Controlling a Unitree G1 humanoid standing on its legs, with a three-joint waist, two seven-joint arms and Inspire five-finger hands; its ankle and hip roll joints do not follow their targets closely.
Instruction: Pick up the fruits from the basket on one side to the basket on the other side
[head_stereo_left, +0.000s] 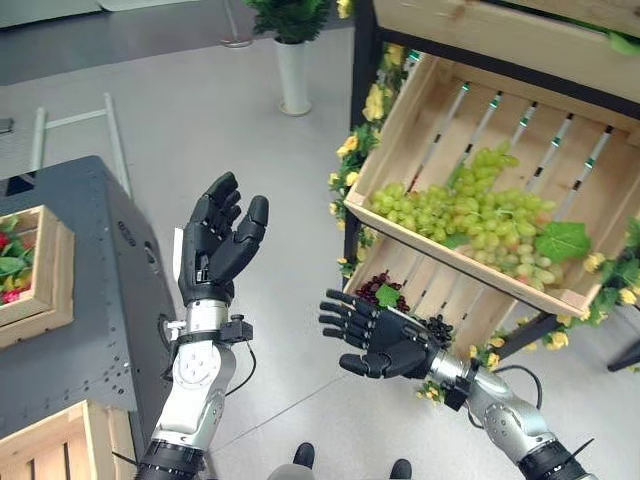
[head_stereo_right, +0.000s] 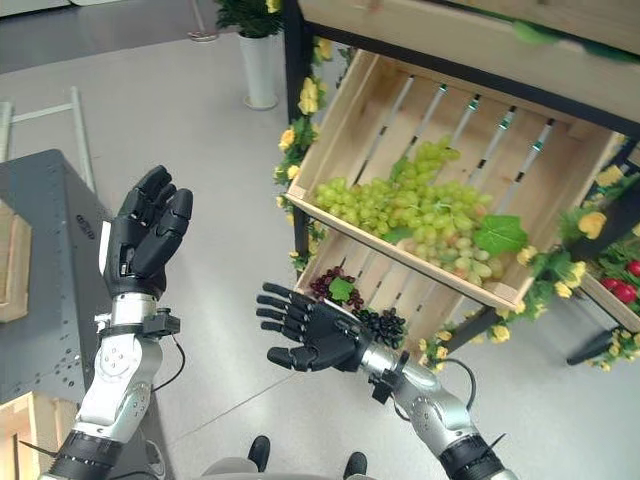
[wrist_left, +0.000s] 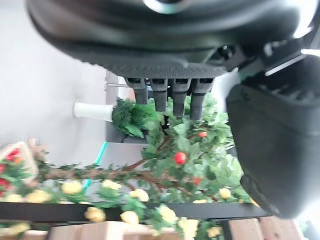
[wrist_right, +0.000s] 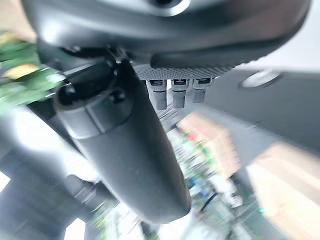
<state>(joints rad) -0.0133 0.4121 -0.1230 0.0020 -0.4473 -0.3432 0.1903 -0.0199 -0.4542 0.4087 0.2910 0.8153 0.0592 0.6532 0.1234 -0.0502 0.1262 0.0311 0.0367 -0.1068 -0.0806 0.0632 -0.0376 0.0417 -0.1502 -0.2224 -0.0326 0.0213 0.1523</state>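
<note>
Both hands were empty, with fingers spread straight. The left hand (head_stereo_left: 220, 245) stood raised, palm inward, beside the grey table (head_stereo_left: 90, 300). The right hand (head_stereo_left: 375, 335) was held raised in front of the lower crate of dark grapes (head_stereo_left: 378, 290). The green grapes (head_stereo_left: 470, 215) lay heaped in the tilted upper crate (head_stereo_left: 420, 110), well apart from the small crate (head_stereo_left: 40, 275) on the table. A loose grip could probably tear a bunch, and single grapes might roll down the slope.
</note>
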